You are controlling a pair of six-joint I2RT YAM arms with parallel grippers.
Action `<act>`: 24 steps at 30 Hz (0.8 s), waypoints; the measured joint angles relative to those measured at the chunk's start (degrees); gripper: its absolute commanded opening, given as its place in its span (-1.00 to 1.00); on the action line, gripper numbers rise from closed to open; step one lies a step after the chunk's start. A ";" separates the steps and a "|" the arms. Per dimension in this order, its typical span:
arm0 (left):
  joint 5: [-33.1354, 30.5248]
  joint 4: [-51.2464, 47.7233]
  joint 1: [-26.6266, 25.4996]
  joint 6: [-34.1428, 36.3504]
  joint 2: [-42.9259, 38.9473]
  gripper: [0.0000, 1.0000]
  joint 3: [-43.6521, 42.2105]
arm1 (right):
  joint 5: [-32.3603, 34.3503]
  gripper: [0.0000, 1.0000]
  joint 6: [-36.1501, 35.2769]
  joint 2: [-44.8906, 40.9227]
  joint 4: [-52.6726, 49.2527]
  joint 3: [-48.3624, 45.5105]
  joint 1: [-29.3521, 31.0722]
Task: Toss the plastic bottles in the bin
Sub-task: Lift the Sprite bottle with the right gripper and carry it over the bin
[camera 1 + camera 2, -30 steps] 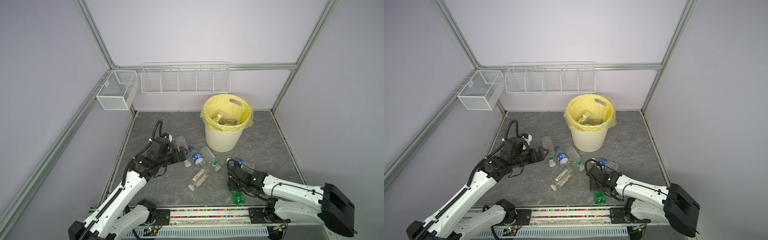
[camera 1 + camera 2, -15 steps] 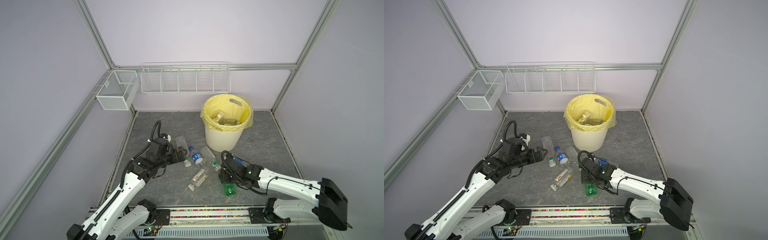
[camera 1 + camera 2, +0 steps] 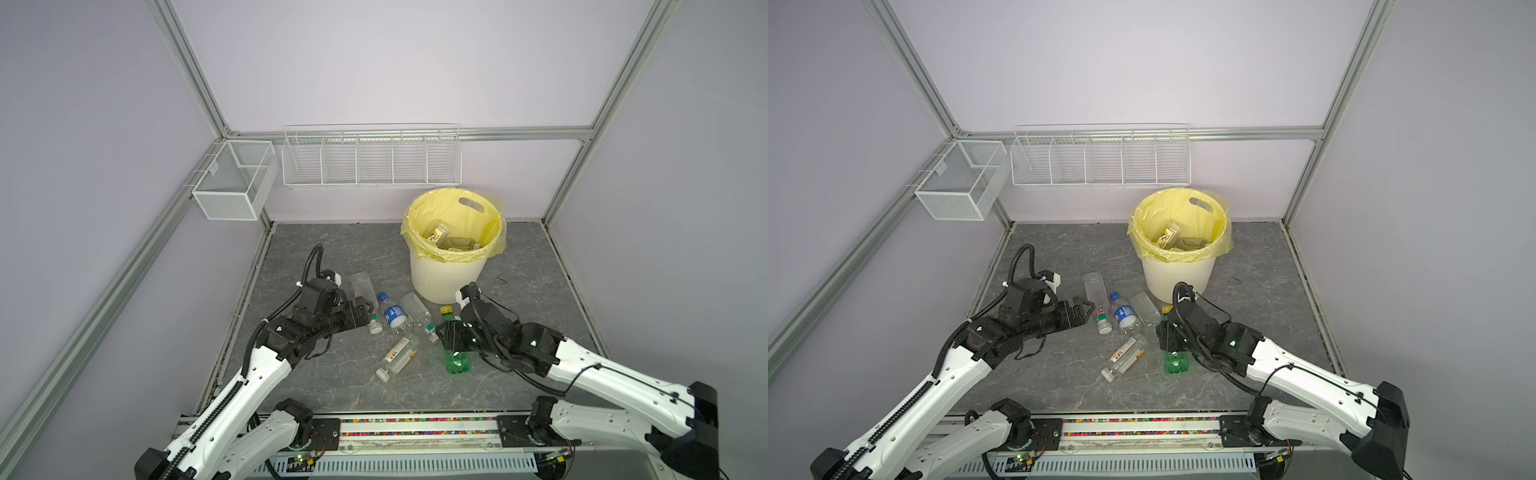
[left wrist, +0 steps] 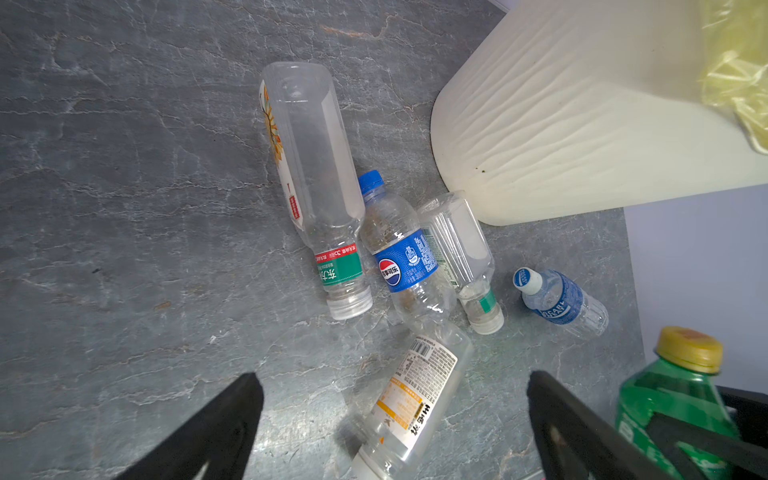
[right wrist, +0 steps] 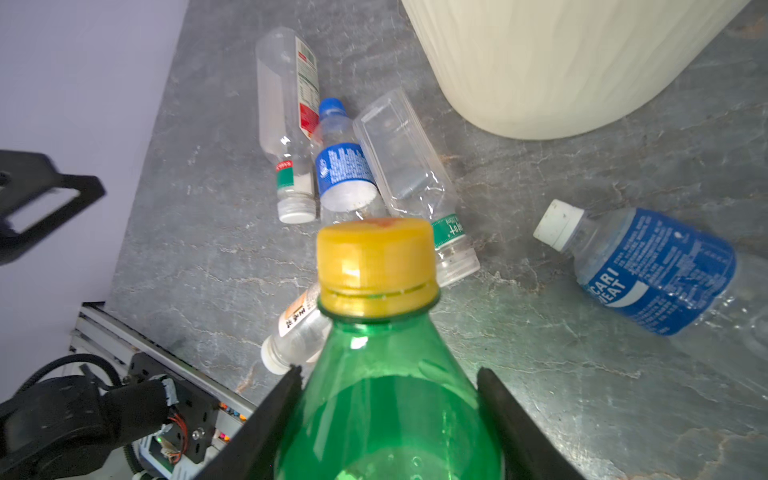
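My right gripper (image 5: 388,372) is shut on a green bottle (image 5: 386,407) with a yellow cap, held just in front of the bin (image 3: 449,282); both top views show this green bottle (image 3: 1177,361). My left gripper (image 3: 365,313) stands open and empty beside several clear plastic bottles on the floor: a tall one (image 3: 361,291), a blue-labelled one (image 3: 392,313), a squarish one (image 3: 415,309) and a white-labelled one (image 4: 411,399). In the left wrist view that last one lies between my left gripper's (image 4: 392,378) fingers. A blue-labelled bottle with a white cap (image 5: 648,270) lies by the bin.
The bin's yellow liner (image 3: 494,245) holds several bottles (image 3: 440,237). Two white wire baskets (image 3: 372,160) (image 3: 235,183) hang on the back and left walls. A metal rail (image 3: 415,432) runs along the front edge. Walls close in the grey floor (image 3: 540,274).
My right gripper has carried the green bottle from the front edge back and leftwards towards the bin. The left arm has barely shifted.
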 measured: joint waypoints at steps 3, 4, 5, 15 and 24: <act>0.11 0.04 0.00 -0.44 0.00 0.99 0.00 | 1.22 0.10 -0.24 -2.27 -0.07 1.11 0.00; 0.15 0.04 0.00 -0.61 0.00 0.99 0.00 | 1.68 0.09 -0.31 -2.89 -0.09 1.31 0.00; 0.17 0.07 0.00 -0.79 0.00 0.99 0.00 | 2.21 0.08 -0.37 -3.58 -0.26 1.64 0.00; 0.17 0.09 0.00 -1.36 0.07 0.99 0.00 | 9.64 0.08 -1.99 -8.13 -3.45 6.47 -0.20; 0.17 0.07 0.11 -1.88 0.28 0.99 0.00 | 12.61 0.09 -6.03 -9.07 -5.20 13.99 -3.67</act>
